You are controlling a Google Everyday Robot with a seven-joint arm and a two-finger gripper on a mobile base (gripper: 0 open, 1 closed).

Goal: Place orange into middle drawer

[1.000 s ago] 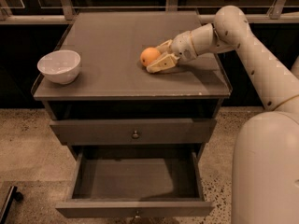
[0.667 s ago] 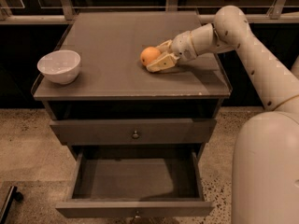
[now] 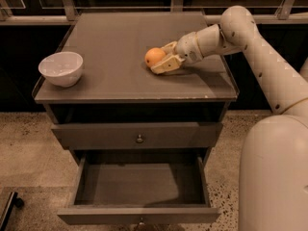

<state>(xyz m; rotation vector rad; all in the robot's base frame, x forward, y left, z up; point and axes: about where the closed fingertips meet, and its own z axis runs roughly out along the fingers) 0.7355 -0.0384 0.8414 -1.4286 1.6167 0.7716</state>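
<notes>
Camera view: middle drawer (image 3: 139, 186) is pulled open, below and right of the white bowl (image 3: 61, 67), only its bare floor showing. Closed upper drawer (image 3: 96, 135) sits above it. Count: two drawers, one bowl, one orange (image 3: 154, 57). Orange rests on the desk (image 3: 110, 37) top, right of the bowl, with my end effector (image 3: 160, 59) clamped around it.
</notes>
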